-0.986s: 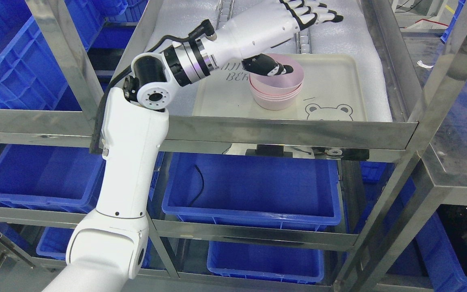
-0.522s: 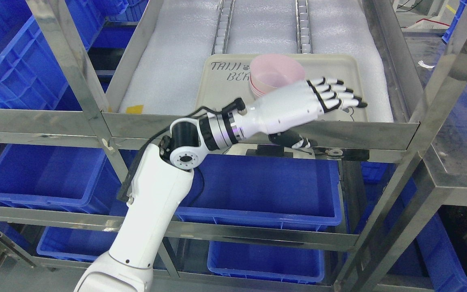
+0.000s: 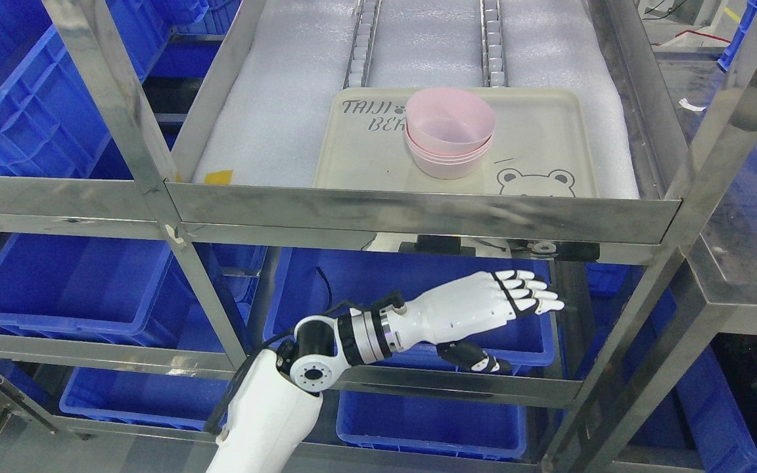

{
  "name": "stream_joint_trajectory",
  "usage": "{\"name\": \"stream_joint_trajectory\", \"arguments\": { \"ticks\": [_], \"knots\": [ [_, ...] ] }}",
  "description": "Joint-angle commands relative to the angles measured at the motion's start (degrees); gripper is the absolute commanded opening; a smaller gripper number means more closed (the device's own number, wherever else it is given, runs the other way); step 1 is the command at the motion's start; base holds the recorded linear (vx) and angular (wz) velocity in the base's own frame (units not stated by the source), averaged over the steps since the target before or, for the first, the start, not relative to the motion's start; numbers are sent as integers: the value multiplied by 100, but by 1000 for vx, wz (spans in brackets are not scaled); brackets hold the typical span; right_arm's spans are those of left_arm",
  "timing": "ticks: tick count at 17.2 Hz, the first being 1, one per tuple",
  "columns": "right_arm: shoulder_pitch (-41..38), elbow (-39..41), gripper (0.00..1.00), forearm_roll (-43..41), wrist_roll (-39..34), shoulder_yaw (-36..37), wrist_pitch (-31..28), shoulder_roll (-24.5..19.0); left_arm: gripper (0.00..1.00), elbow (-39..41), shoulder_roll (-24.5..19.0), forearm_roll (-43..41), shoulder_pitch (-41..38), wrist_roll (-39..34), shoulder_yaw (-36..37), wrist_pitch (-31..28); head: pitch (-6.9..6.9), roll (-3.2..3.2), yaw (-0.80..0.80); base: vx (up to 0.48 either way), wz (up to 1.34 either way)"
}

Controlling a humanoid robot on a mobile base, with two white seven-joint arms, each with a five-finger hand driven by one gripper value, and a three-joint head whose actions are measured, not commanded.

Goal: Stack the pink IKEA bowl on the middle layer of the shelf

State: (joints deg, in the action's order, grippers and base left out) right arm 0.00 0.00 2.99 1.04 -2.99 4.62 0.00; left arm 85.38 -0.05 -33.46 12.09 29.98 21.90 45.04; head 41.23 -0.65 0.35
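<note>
Bowls [image 3: 451, 133]: one pink stack, about four nested; the exact count is unclear from the rims. Tray [image 3: 549, 141]: one, cream, under the stack. Roller rails [image 3: 360, 46]: two, on the same shelf. Blue bins [image 3: 411, 289]: at least six in view on the lower and neighbouring shelves. Robot hand [image 3: 483, 305]: one.
</note>
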Motion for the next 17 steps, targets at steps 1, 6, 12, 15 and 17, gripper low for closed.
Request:
{"name": "stream_joint_trajectory", "arguments": {
  "ticks": [1,6,12,15,17],
  "knots": [
    [-26,100,100,0,2,0,4,100,93,-397,-95,549,-1786,-27,-388,-4,0,0,0,0,0],
    [-18,100,100,0,2,0,4,100,92,-1339,-95,1690,-2290,-333,-1221,-4,0,0,0,0,0],
    [-18,100,100,0,2,0,4,100,94,-928,-95,3045,-2405,-1530,-1838,-343,0,0,0,0,0],
    [-18,100,100,0,2,0,4,100,99,-392,-95,3248,-2273,-1618,-2066,-1522,0,0,0,0,0],
    [-18,100,100,0,2,0,4,100,100,-268,-95,3302,-2063,-1854,-2207,-1848,0,0,0,0,17]
  ]
}}
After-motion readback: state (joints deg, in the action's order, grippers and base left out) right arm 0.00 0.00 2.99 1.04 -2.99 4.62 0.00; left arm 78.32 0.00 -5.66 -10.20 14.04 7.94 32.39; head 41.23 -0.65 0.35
